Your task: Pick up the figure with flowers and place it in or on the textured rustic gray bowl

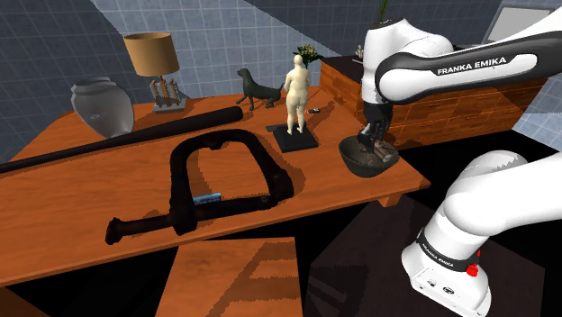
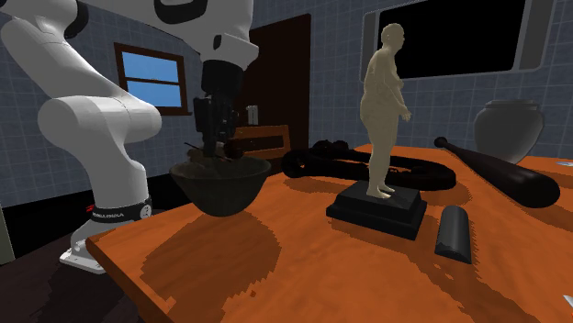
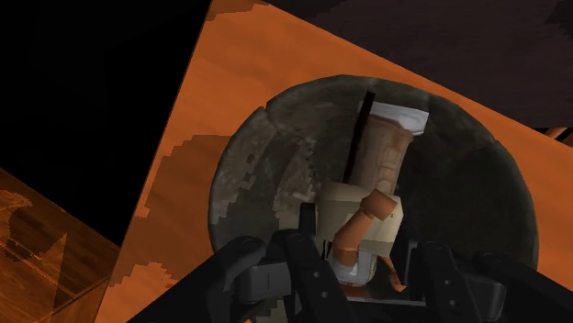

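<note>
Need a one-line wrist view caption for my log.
Gripper above the mottled grey bowl, tan figure inside it, near the edge of the orange table.

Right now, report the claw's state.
Claw: closed on the tan figure, holding it down inside the bowl.

The arm bends over, gripper pointing down.

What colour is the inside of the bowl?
Mottled dark grey with paler brownish patches. The bowl shows best in the wrist view.
</note>
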